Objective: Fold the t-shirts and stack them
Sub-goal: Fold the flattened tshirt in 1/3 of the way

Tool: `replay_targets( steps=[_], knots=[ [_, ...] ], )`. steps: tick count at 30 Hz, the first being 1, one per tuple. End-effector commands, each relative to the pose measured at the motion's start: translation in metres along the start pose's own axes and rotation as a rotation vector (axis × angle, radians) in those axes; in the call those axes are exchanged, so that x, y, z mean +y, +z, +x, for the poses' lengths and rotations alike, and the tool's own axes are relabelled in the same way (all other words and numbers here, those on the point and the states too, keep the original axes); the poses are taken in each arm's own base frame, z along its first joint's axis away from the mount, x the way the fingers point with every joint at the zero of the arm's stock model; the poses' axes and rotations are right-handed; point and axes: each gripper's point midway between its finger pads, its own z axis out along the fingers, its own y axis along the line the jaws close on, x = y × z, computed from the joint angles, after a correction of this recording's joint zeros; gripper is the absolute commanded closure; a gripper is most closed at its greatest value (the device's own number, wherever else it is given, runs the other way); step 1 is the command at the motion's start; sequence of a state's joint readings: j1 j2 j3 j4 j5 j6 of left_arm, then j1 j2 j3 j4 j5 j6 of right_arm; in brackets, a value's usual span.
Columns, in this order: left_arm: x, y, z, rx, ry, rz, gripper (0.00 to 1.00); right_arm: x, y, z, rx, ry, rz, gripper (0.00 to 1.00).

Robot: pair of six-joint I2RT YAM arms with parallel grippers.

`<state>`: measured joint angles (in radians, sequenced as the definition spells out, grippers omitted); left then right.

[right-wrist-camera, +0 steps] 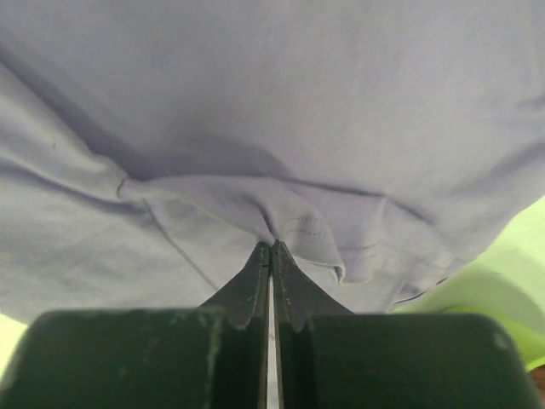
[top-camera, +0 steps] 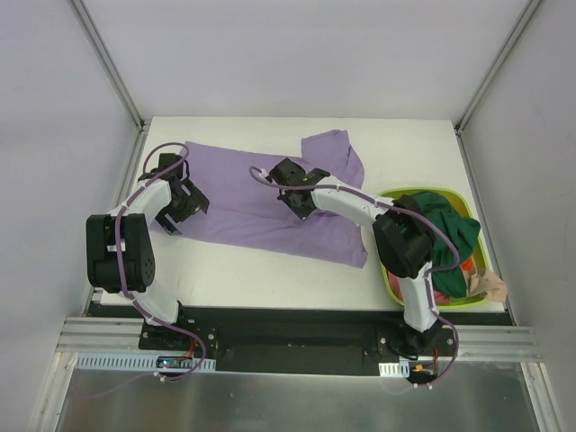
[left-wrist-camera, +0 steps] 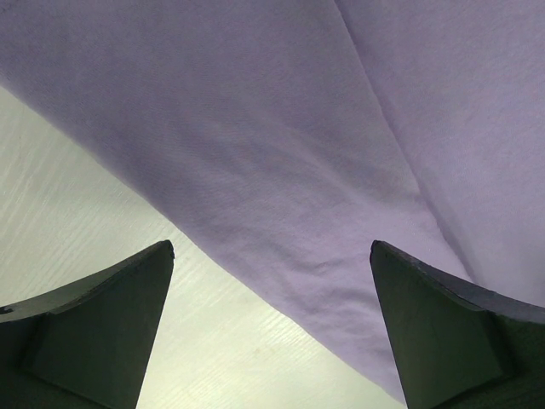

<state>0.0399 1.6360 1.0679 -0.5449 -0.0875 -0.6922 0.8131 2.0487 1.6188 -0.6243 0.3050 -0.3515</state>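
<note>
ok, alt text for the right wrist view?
The right tool, jaws closed, pinches a bunched fold of the lavender t-shirt, which fills nearly the whole frame. A lime-green patch shows at the lower right edge.

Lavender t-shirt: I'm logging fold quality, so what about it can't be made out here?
Top external: the lavender t-shirt under the left gripper and right gripper is hidden by both.
Left wrist: only one stretch of edge shows; the frame cuts off the rest.
Right wrist: layers pinched between the shut fingers cannot be counted; folds hide them.
</note>
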Motion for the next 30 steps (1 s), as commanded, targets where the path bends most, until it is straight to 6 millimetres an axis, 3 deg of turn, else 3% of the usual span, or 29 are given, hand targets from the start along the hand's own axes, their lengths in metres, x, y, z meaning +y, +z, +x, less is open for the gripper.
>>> replay_targets(
  steps=[1,7,13,16,20,21,23,26,30],
  knots=[
    [0.004,0.001,-0.001,-0.006,0.026,-0.021,0.01,-0.027,0.001,-0.022,-0.02,-0.088,0.092,0.99],
    [0.005,0.0,-0.002,-0.009,0.036,-0.023,0.01,-0.046,0.011,-0.039,-0.015,-0.13,0.092,1.0],
    [0.007,0.0,0.0,0.001,0.04,-0.024,0.01,-0.05,0.024,-0.059,-0.045,-0.145,0.072,0.97],
    [0.005,-0.002,-0.001,-0.005,0.039,-0.018,0.01,-0.05,0.024,-0.068,-0.063,-0.132,0.073,0.81],
    [0.011,-0.006,0.001,-0.018,0.038,-0.031,0.01,-0.055,0.005,-0.096,-0.161,-0.086,0.061,0.62],
    [0.014,-0.007,0.0,-0.025,0.039,-0.039,0.01,-0.059,-0.002,-0.103,-0.186,-0.075,0.067,0.53],
    [0.015,-0.011,-0.001,-0.035,0.037,-0.041,0.01,-0.067,-0.018,-0.113,-0.228,-0.044,0.084,0.24],
    [0.009,-0.021,-0.005,-0.052,0.023,-0.009,0.01,-0.071,-0.044,-0.107,-0.251,0.036,0.086,0.04],
    [-0.008,-0.041,-0.018,-0.088,0.018,0.067,0.01,-0.058,-0.068,-0.066,-0.226,0.181,0.024,0.04]
  ],
)
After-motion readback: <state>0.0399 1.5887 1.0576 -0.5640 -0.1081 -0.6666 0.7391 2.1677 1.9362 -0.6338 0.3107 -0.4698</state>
